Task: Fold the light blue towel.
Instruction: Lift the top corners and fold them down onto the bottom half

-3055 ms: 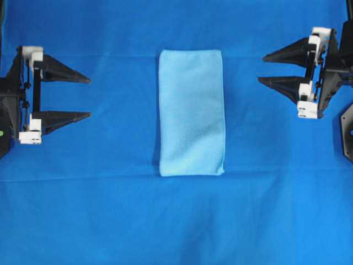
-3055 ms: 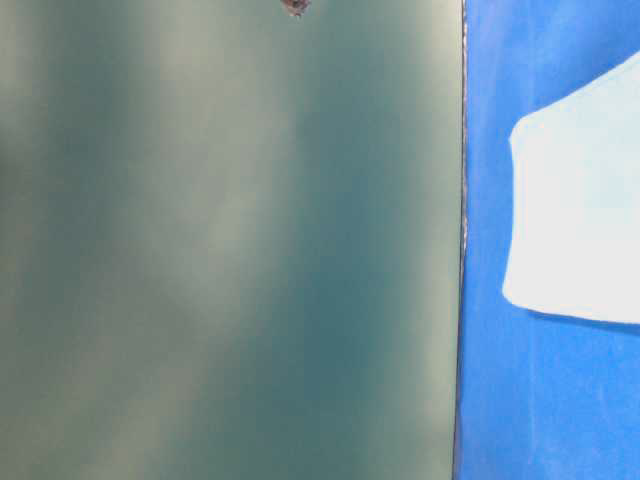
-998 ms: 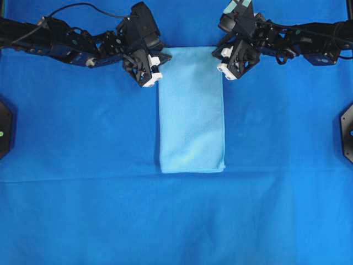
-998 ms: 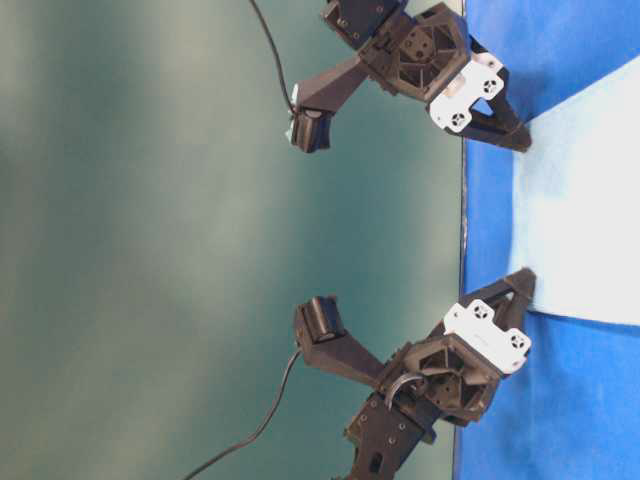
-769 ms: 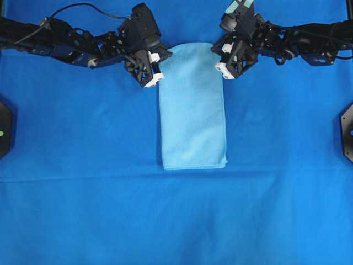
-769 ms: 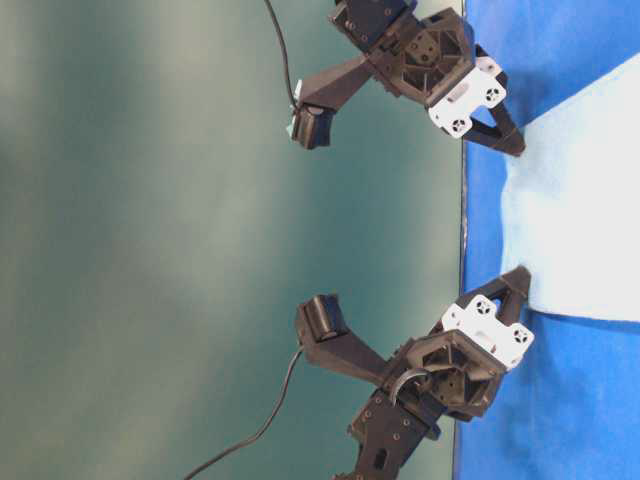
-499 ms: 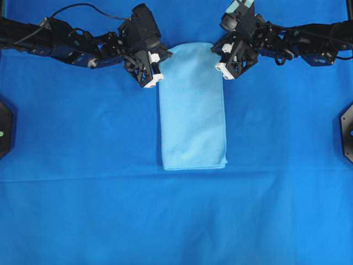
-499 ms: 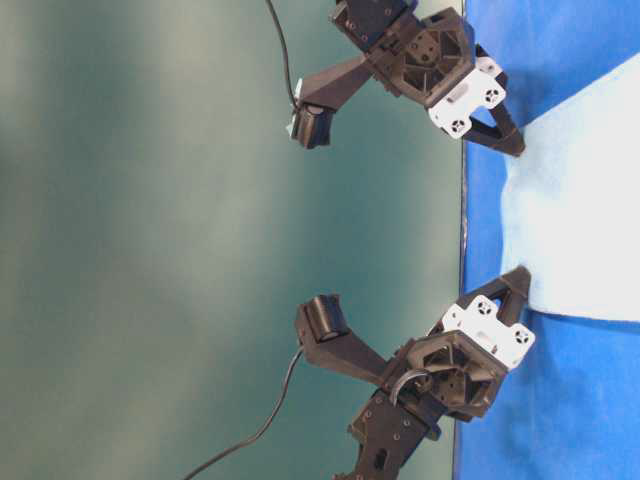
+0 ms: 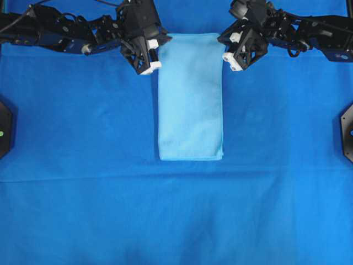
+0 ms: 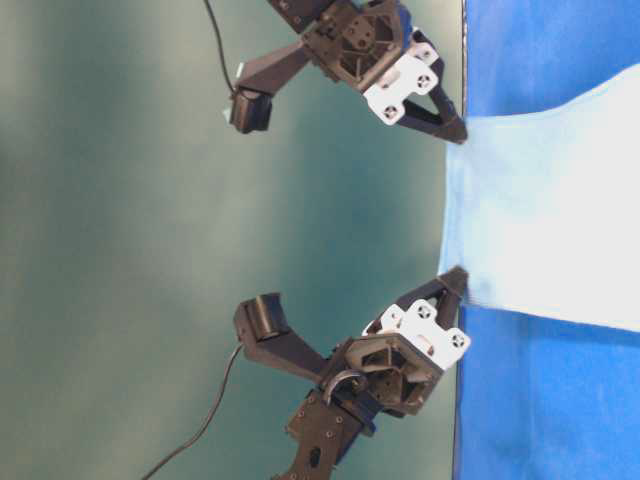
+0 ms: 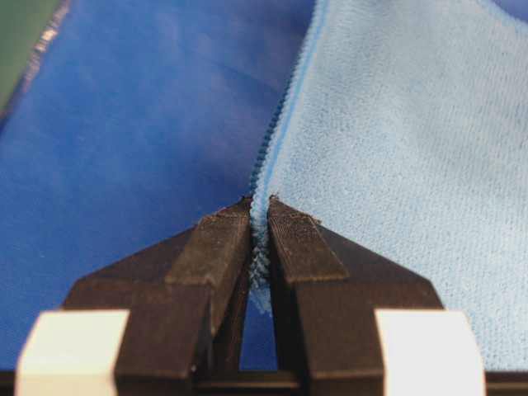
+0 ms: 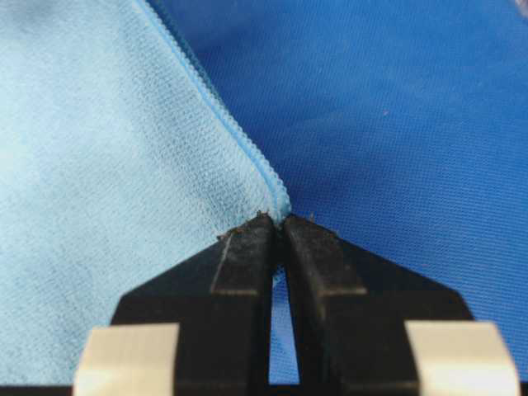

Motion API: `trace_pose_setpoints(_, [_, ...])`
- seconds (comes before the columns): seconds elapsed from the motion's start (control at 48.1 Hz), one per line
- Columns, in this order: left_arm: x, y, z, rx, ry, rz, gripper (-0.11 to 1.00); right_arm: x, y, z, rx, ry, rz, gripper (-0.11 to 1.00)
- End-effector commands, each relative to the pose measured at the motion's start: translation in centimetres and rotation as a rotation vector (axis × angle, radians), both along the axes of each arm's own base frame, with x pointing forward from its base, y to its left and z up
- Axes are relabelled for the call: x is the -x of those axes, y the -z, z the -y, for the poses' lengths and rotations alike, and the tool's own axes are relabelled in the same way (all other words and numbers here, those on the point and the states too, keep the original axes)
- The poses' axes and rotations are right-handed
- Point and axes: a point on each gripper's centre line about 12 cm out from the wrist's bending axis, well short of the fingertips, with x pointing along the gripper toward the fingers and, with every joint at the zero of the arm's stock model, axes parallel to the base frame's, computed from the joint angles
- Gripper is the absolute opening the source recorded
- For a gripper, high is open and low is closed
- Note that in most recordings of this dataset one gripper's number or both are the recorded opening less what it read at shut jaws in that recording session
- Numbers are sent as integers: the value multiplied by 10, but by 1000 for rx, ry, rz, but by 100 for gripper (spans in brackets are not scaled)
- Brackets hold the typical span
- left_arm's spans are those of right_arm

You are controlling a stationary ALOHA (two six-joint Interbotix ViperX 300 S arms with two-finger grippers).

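Note:
The light blue towel [image 9: 191, 99] lies unfolded as a long rectangle in the middle of the table, on the royal-blue table cloth [image 9: 83, 176]. My left gripper [image 9: 161, 42] is shut on its far left corner, and the stitched edge [image 11: 272, 140] runs up from between the closed fingertips of that gripper [image 11: 260, 206]. At the far right corner my right gripper [image 9: 221, 40] is also shut on the towel, with the corner pinched at its tips [image 12: 279, 219]. From table level, the far end of the towel [image 10: 540, 210] is raised off the cloth and stretched between both grippers.
Black arm bases sit at the left edge [image 9: 4, 130] and the right edge [image 9: 347, 132] of the table. A dull green wall [image 10: 150, 220] stands behind the table's far edge. Both arms reach in along the far side.
Both grippers have shut on the towel's far corners and lifted them, moving toward the far edge. The towel has been drawn taut, and its near edge slid slightly away.

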Motion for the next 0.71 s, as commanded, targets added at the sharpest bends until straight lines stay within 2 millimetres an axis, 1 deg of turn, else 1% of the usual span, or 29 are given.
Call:
trace_pose_setpoints(0.0, [-3,-20,-7,-26,-12,47,5,2,-12,6,18,13,21,5])
trace_pose_setpoints(0.166, [-1,-18,-4,-22,-7,41,5,2,-13,7,18,16,23,5])
trace_pose_setpoints(0.249, [-1,-18,2,-20,6,38,5,1,-17,5,20,13,29,5])
trace_pose_setpoints(0.333, [-2,-23,10,-18,23,37,5,2,-23,-1,17,7,30,5])
trace_pose_setpoints(0.416, [-6,-34,24,-21,56,48,5,1,-32,-10,15,-12,29,5])
trace_pose_setpoints(0.52, [-8,-47,45,-25,106,56,5,-3,-44,-29,10,-56,30,5])
trace_pose_setpoints(0.561, [-7,-51,53,-25,124,55,5,-5,-49,-40,6,-81,32,5])
trace_pose_setpoints(0.686, [0,-56,77,-16,175,43,5,-8,-55,-67,-9,-143,28,5])
